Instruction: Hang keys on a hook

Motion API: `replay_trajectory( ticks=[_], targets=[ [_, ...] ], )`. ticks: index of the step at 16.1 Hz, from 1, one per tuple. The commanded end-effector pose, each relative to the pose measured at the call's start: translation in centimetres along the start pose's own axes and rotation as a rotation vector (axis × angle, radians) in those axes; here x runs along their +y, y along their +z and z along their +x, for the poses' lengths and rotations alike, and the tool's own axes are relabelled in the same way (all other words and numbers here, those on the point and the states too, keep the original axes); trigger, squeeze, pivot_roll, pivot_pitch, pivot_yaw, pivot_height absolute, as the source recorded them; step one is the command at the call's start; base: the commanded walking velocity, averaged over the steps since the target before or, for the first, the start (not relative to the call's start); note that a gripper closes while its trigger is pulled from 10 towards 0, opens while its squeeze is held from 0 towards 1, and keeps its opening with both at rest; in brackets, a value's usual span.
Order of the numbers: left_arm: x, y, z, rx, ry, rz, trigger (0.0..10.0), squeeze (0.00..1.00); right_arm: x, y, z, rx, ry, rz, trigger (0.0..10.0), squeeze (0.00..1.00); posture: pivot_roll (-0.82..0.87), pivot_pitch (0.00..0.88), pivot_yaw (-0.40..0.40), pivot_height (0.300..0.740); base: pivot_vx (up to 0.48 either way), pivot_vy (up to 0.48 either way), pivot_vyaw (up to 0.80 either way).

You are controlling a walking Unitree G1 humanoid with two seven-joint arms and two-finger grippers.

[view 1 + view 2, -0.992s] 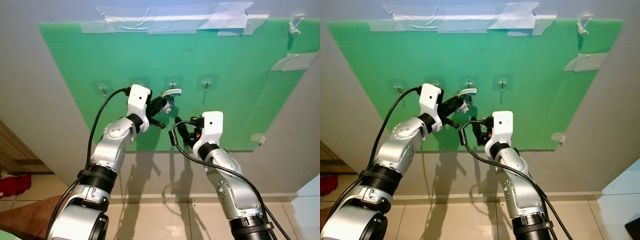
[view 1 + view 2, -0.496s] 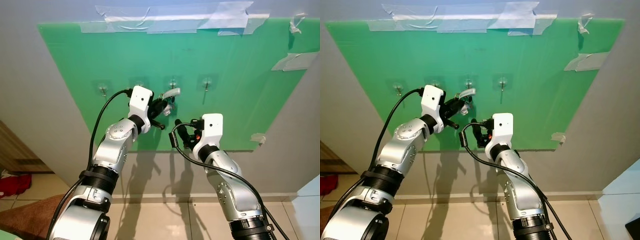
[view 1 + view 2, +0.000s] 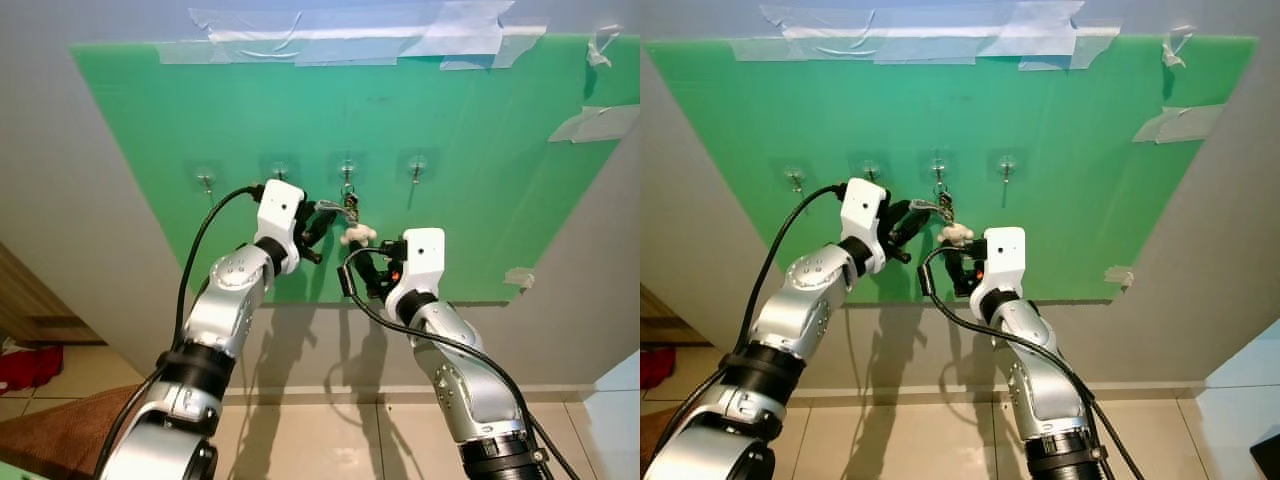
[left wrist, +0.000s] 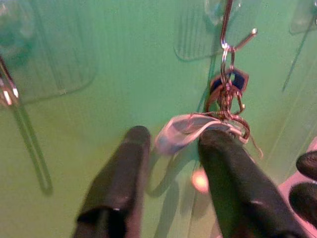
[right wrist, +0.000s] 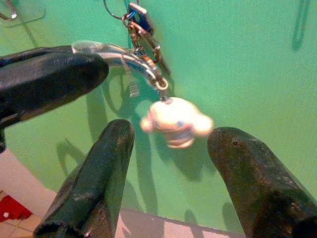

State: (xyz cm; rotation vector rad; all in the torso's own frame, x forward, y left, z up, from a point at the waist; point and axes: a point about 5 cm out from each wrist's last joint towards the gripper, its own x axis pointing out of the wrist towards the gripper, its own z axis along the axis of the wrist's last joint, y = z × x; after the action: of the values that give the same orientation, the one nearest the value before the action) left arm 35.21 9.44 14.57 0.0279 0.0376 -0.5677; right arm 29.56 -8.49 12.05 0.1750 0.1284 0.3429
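Taped to a pale wall, a green corrugated plastic board (image 3: 470, 170) carried a row of four clear adhesive hooks with metal prongs. From the third hook (image 3: 347, 170) counted from the robot's left hung the bunch of keys (image 3: 349, 208), made up of a metal ring, a blue-headed key, a pale grey strap and a small white plush charm (image 3: 358, 234).

Just beside the keys, on the robot's left of them, the left end effector (image 3: 313, 226) reached up to the board with its two black fingers (image 4: 124, 183) spread a little apart. The grey strap (image 4: 181, 133) lay across the gap between them, touching the tip of one finger; whether it was pinched could not be told.

Below the bunch, the right end effector (image 3: 368, 266) pointed up with its fingers (image 5: 99, 178) wide apart, gripping nothing. The white charm dangled just above the gap between them.
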Motion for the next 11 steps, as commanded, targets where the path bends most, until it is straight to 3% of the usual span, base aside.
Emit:
replay_trajectory(
  ticks=[1, 3, 7, 8, 10, 11],
  targets=[
    [0.0, 0.0, -0.3, 0.002, 0.004, 0.004, 10.0, 1.0, 0.3, 0.1, 0.0, 0.002, 0.011, -0.006, 10.0, 0.0, -0.11, 0.039, 0.097, 0.74, 0.0, 0.0, 0.0],
    [-0.1, -0.2, -1.2, -0.011, 0.016, -0.006, 10.0, 1.0, 0.3, 0.1, 0.0, 0.002, 0.013, -0.008, 10.0, 0.0, -0.11, 0.036, 0.093, 0.74, 0.0, 0.0, 0.0],
    [0.0, 0.1, -4.9, -0.056, 0.078, 0.005, 10.0, 1.0, -0.4, 0.2, 0.0, -0.005, -0.002, -0.019, 10.0, 0.0, -0.08, 0.019, 0.08, 0.74, 0.0, 0.0, 0.0],
    [0.0, 0.1, -5.0, -0.06, 0.087, 0.004, 10.0, 1.0, -0.5, 0.1, 0.0, -0.004, -0.003, -0.019, 10.0, 0.0, -0.08, 0.015, 0.076, 0.74, 0.0, 0.0, 0.0],
    [-1.5, -1.1, -6.7, -0.023, 0.048, -0.019, 10.0, 1.0, -1.7, 0.4, 0.3, -0.026, -0.061, -0.041, 10.0, 0.0, -0.06, 0.0, 0.058, 0.74, 0.0, 0.0, 0.0],
    [-1.6, -0.8, -6.8, -0.039, 0.06, -0.033, 10.0, 1.0, -2.1, 0.7, 0.5, -0.037, -0.078, -0.036, 10.0, 0.0, -0.05, 0.0, 0.056, 0.74, 0.0, 0.0, 0.0]
  ],
)
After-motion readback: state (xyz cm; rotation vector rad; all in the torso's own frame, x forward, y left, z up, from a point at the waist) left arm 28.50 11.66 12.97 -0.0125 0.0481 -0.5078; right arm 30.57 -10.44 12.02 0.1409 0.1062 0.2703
